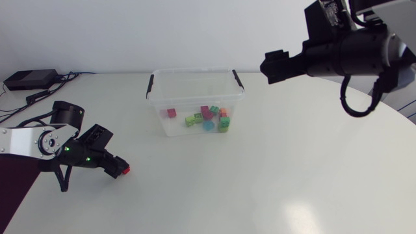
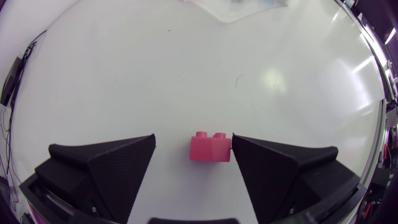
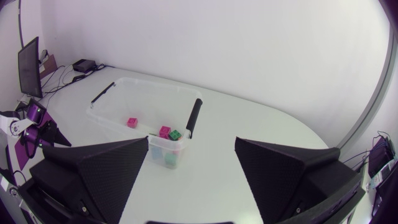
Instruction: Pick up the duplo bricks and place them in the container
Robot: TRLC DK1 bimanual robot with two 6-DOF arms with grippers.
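A small red duplo brick (image 2: 210, 148) lies on the white table between the fingers of my left gripper (image 2: 193, 140). One finger touches the brick, a gap separates it from the other, and the gripper is open. In the head view this gripper (image 1: 121, 170) is low at the front left, with the red brick (image 1: 126, 169) at its tip. The clear container (image 1: 195, 83) with black handles stands at the back middle and holds several coloured bricks (image 1: 207, 117). My right gripper (image 1: 265, 67) hangs high beside the container's right end. In its own view the right gripper (image 3: 191, 142) is open and empty to the right of the container (image 3: 112, 102).
A black box with cables (image 1: 29, 79) lies at the table's back left corner. The table's curved edge (image 1: 403, 120) runs along the right side.
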